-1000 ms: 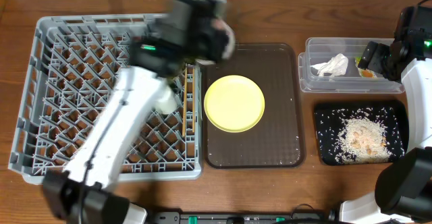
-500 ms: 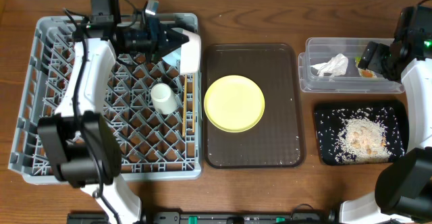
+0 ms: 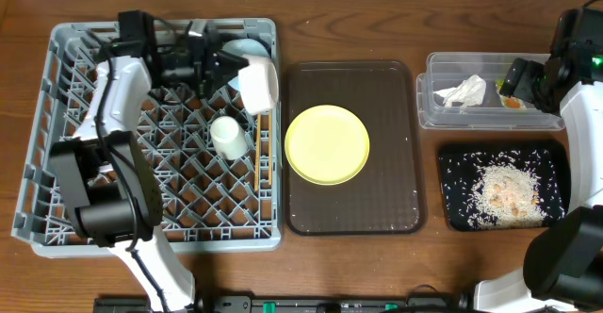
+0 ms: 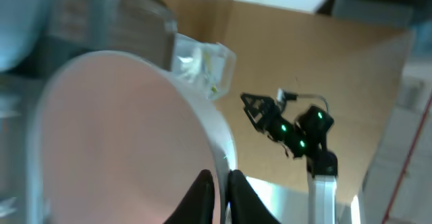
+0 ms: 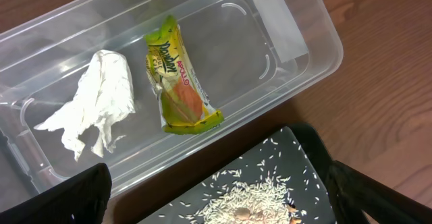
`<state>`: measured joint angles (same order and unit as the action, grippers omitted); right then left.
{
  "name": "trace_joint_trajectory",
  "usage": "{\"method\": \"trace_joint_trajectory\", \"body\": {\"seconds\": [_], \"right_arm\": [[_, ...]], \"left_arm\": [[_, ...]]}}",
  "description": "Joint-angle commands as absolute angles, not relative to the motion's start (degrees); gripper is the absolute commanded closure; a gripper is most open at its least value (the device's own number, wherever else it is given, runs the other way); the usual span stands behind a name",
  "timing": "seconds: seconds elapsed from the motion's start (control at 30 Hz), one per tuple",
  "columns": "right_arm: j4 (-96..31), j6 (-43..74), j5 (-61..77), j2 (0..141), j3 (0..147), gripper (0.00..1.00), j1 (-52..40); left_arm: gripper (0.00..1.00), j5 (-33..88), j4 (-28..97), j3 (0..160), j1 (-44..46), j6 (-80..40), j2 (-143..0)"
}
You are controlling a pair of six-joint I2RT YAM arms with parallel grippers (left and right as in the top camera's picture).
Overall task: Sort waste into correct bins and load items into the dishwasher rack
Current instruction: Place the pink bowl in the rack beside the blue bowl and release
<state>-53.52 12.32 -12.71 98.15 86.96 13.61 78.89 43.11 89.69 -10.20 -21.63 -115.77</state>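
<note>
big grey rack (image 3: 188, 200), brown tray (image 3: 377, 200) just beside it with the yellow plate (image 3: 326, 144) on it; left claw (image 4: 217, 187) is pinching the pink bowl (image 3: 259, 82) by its rim at the rack's far right corner, right claw (image 5: 216, 200) gaping wide above the clear tub (image 5: 297, 35)

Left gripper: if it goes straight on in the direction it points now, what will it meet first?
The pale pink bowl, whose rim sits between its fingers. The left gripper points right, so beyond the bowl comes the rack's right wall; height is unclear.
</note>
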Motion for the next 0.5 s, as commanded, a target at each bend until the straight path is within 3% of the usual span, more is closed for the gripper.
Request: {"method": "trace_joint_trajectory", "body": {"seconds": [0.0, 0.1, 0.17, 0.33, 0.47], "right_arm": [[-53.58, 11.7, -13.47, 97.01, 87.96, 0.01, 13.96], [-53.58, 11.7, -13.47, 97.01, 87.96, 0.01, 13.96], [-53.56, 11.68, -13.47, 97.01, 87.96, 0.01, 13.96], [-53.56, 11.7, -13.47, 97.01, 87.96, 0.01, 13.96], [-53.58, 11.68, -13.47, 97.01, 87.96, 0.01, 13.96]], "left_arm": [[0.86, 72.07, 44.82, 88.55, -11.18, -17.54, -117.25], [0.83, 70.7, 45.98, 88.53, -11.25, -15.77, -117.25], [0.74, 70.61, 46.02, 88.53, -11.25, -14.79, -117.25], [0.7, 70.63, 46.0, 88.53, -12.78, -14.81, -117.23], [0.59, 70.57, 45.98, 88.79, -15.53, -14.81, -117.08]]}}
